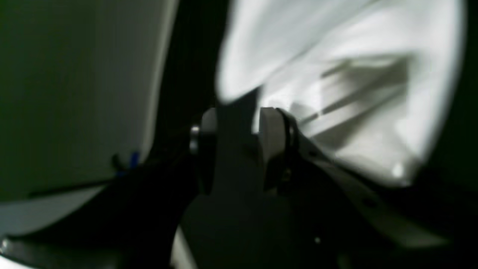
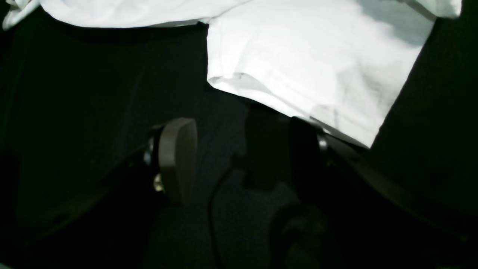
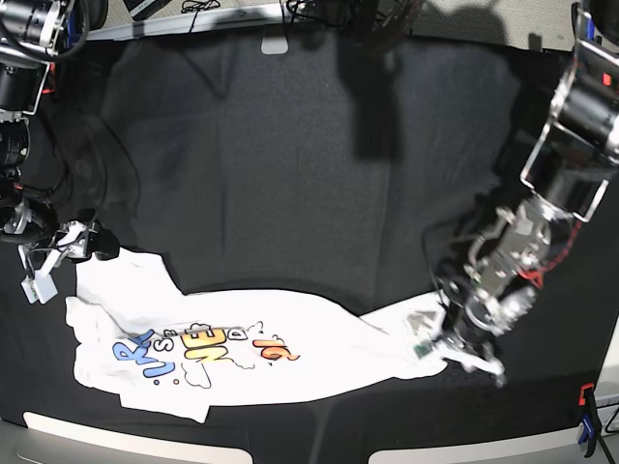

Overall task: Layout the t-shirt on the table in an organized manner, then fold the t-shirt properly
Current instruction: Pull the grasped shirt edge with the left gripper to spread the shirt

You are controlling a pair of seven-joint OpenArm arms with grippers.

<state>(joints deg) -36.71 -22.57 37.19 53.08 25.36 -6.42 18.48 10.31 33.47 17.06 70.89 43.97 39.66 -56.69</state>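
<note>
Lying print-up along the near side of the table [image 3: 290,145], the t-shirt [image 3: 222,362] spreads wide, one end bunched into a narrow tail. A blue clamp [image 3: 587,430] grips the table's near edge beyond that tail. Cables [image 3: 203,10] trail past the far edge. The left arm slants steeply down, its left gripper [image 3: 462,360] at the tail's tip; in the blurred wrist view white cloth [image 1: 336,93] sits right against the fingers [image 1: 270,130], but I cannot tell whether they pinch it. The right gripper [image 3: 58,256] hovers well above the table just beside the shirt's opposite sleeve [image 2: 317,74], jaws spread, grasping nothing.
</note>
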